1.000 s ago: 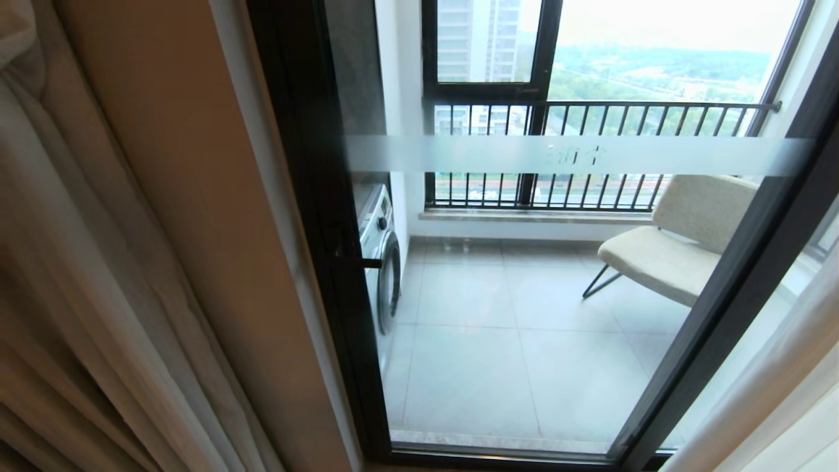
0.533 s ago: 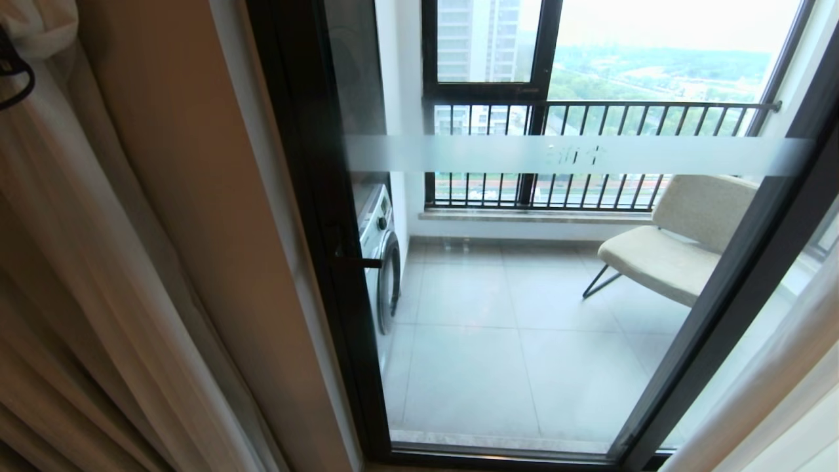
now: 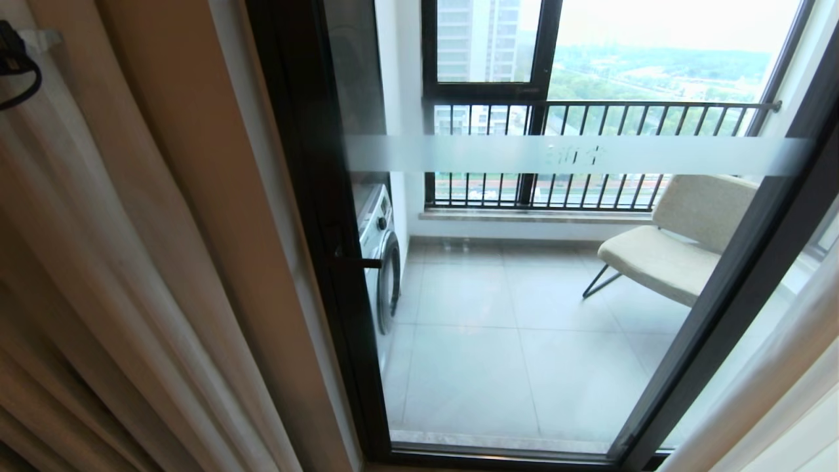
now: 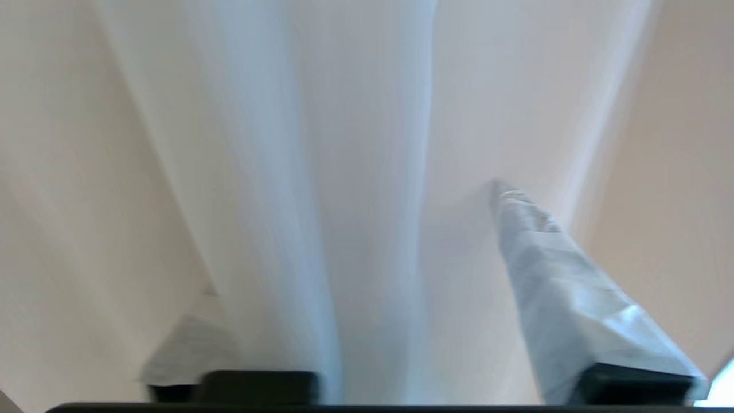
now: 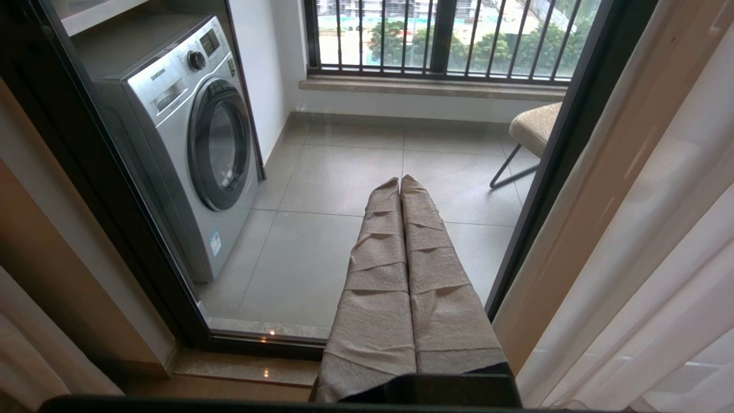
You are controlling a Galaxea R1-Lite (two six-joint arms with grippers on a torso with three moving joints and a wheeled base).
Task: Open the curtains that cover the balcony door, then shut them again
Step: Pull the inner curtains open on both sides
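The left gripper [image 4: 350,241] faces the curtains [image 3: 98,275] at the left edge of the balcony door [image 3: 524,295], its fingers [image 4: 550,269] spread apart with a sheer fold lying between them but not pinched. The right gripper [image 5: 400,189] hangs idle in front of the door glass, its fingers pressed together on nothing. Risk: with the grip released, the fabric can slide off the fingers, and closing on the thin sheer alone would likely leave the heavier beige panel behind when pulled. A fold could also snag on a fingertip. The curtains are pale beige-cream woven panels in long vertical pleats, paired with translucent white sheers, gathered at both sides of the door. The glass between them stands uncovered, showing a washing machine [image 5: 189,132] and a chair [image 3: 675,242] on the balcony.
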